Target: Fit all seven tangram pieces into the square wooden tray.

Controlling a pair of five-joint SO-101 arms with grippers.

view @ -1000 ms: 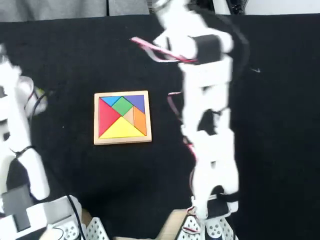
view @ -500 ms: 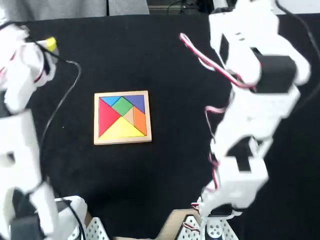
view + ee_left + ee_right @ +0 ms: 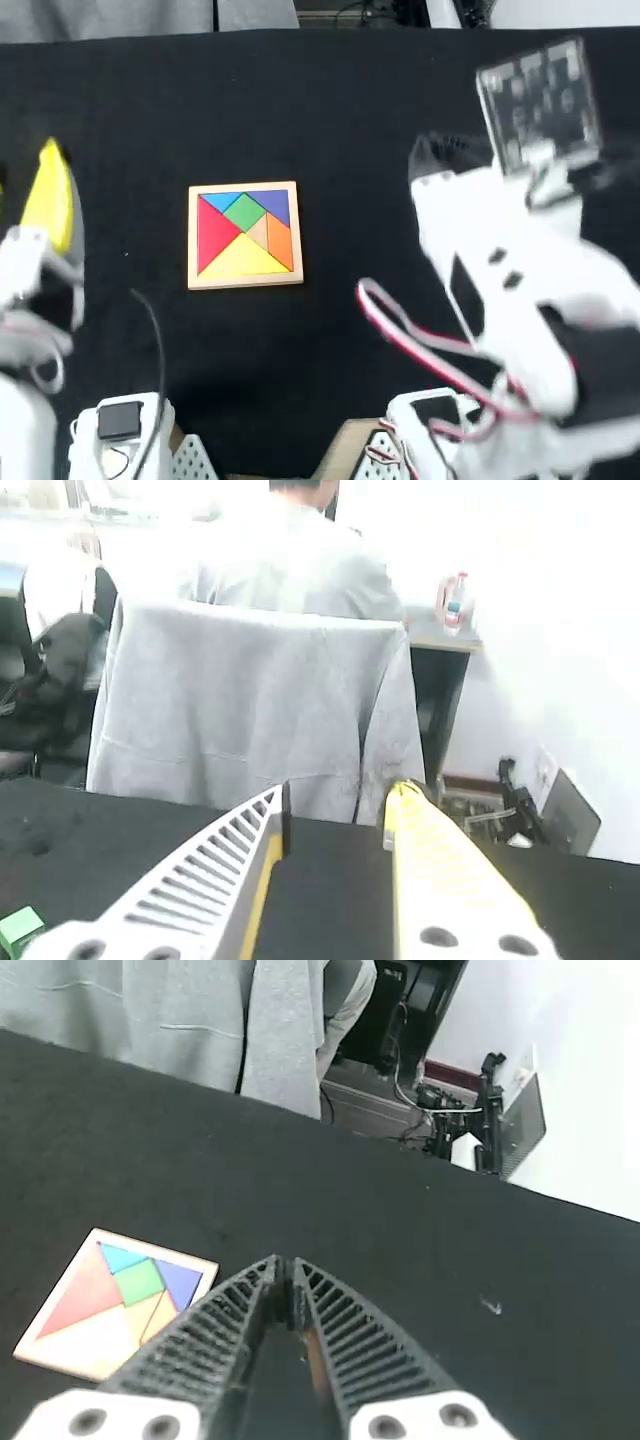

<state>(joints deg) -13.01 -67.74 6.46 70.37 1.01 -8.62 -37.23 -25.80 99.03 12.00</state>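
Filled tray (image 3: 245, 284) lies between your two claws, apart from both: right claw (image 3: 287, 1275) pressed together, left claw (image 3: 338, 805) spread.

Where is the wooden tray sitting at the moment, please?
In the high view the wooden tray lies flat on the black table, a little left of centre, with the coloured pieces fitted inside it.

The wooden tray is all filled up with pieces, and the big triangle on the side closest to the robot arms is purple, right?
Almost. The square wooden tray is filled with pieces, but the big triangle along the side closest to the robot arms is the yellow triangle, not a purple one. The high view shows it clearly.
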